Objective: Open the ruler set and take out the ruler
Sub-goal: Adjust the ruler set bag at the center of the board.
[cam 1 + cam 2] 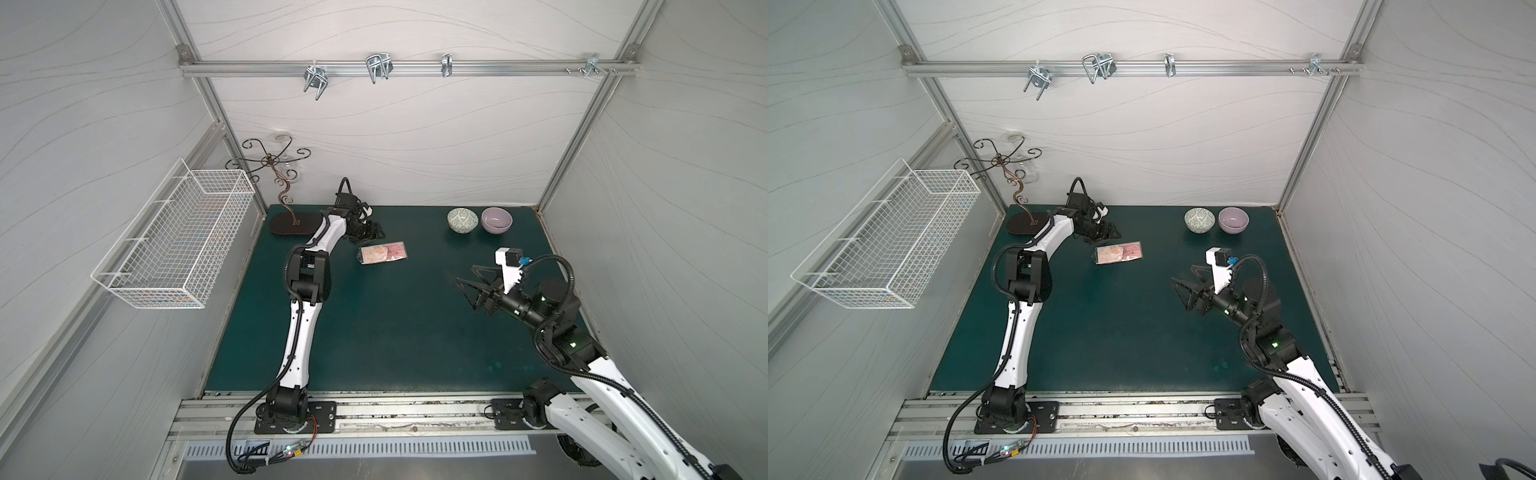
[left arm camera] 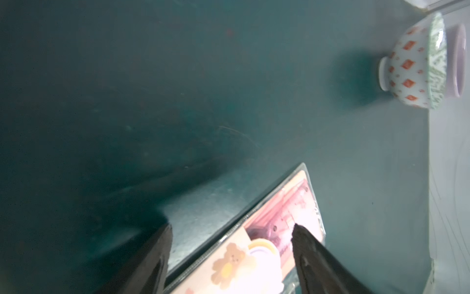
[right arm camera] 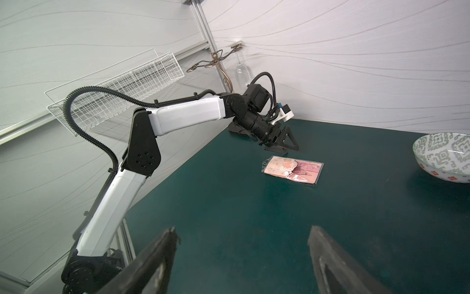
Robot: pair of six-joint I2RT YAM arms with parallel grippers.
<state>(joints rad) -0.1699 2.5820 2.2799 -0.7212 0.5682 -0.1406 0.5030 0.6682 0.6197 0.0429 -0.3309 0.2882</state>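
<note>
In both top views the ruler set point(image 1: 383, 253) lies flat on the dark green table point(image 1: 374, 340), in the far half and a little left of the middle. The left gripper point(image 1: 370, 233) is low, just beside the far left corner of the ruler set; from here I cannot tell if it touches. The right gripper point(image 1: 466, 293) hangs above the right side of the table, well apart from the ruler set, and its fingers point(image 1: 478, 274) are spread wide and hold nothing. A patterned bowl point(image 1: 462, 219) and a purple bowl point(image 1: 496, 220) stand side by side near the far edge. A white wire basket point(image 1: 174, 249) hangs at the left side, and a metal stand point(image 1: 270, 166) with curled arms stands in the far left corner.

In the left wrist view the two fingers point(image 2: 155, 259) are apart. One is over the table, the other over the pink print of the ruler set point(image 2: 279, 208), which is not clamped. The patterned bowl point(image 2: 412, 61) stands further away.

In the right wrist view the fingers point(image 3: 152, 259) are wide open over the table. The ruler set point(image 3: 292, 169) lies ahead, with the left gripper point(image 3: 284, 149) just behind it.
</note>
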